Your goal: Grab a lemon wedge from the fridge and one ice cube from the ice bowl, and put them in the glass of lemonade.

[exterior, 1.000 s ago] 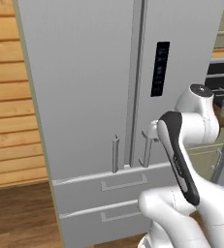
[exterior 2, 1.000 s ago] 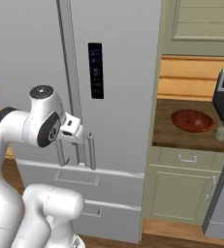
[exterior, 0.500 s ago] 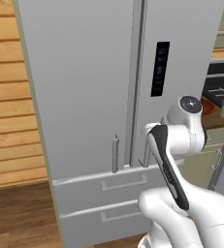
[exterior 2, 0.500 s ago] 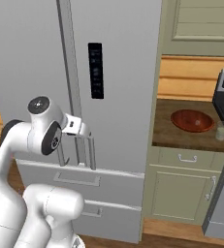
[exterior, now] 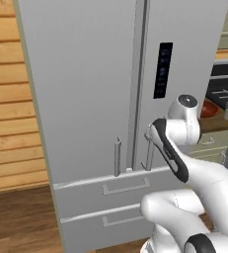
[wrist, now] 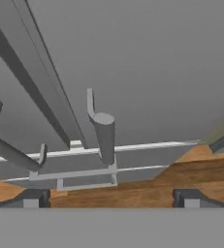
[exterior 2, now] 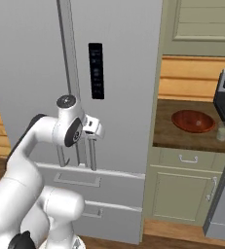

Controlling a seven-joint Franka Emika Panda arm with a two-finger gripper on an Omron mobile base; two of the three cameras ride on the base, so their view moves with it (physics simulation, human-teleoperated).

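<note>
Fridge (exterior 2: 123,73) shut, hand lining up on right door handle.
Lemon wedge presumably inside, can't see it w/ doors closed, so door has to come open first. Right door's bar handle (wrist: 104,136) sits centred btwn the fingertips in hand view, not touching yet. Hand (exterior 2: 93,130) fully open, holding nothing, just in front of the handle. Ice bowl (exterior 2: 193,120) on table to the right, close beside fridge; glass of lemonade (exterior 2: 222,131) just right of bowl. Ice cube too small to tell.

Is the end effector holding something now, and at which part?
Nothing is held. The open end effector is in front of the tall grey fridge, near its right door's vertical bar handle, not closed on it.
</note>
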